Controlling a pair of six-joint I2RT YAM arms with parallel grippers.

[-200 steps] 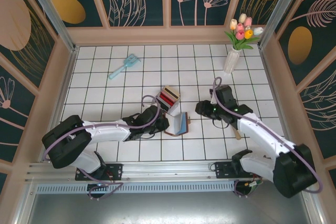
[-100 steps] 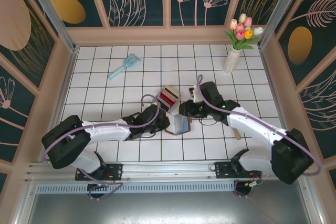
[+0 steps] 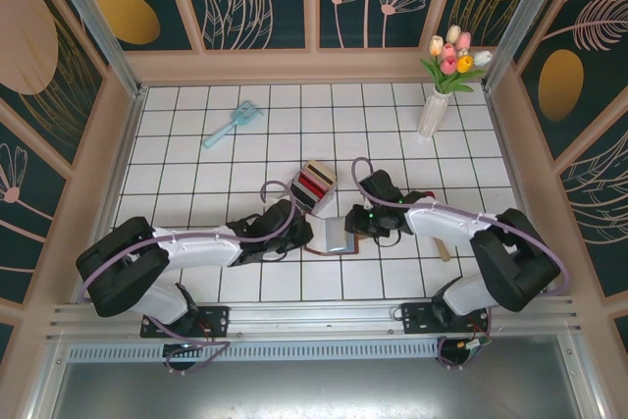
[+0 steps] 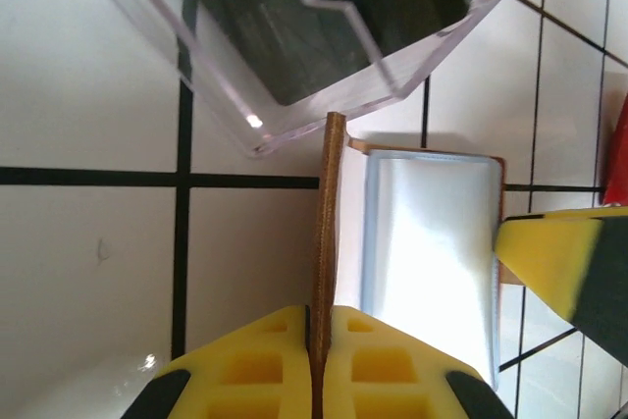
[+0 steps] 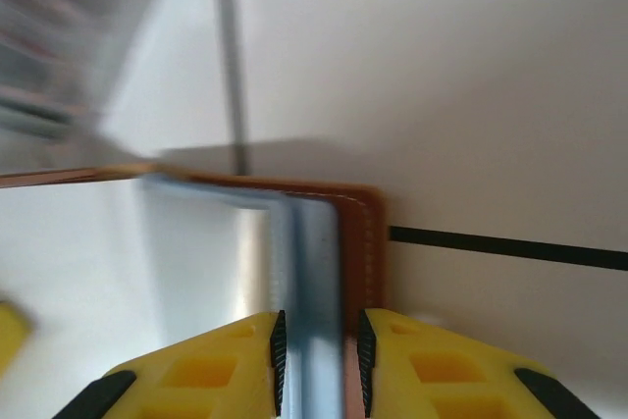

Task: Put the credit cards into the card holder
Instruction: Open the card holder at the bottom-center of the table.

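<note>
The card holder (image 3: 334, 235) stands open at the middle of the white tiled table (image 3: 196, 159), between the 2 arms. The left gripper (image 4: 316, 326) is clenched on the thin edge of its brown cover. The right gripper (image 5: 319, 340) grasps the other side, 2 fingers against the pale blue inner leaves and the stitched cover; that view is blurred, so the grip only seems firm. Just behind stands a clear tray (image 4: 245, 115) with red and black credit cards (image 3: 314, 184).
</note>
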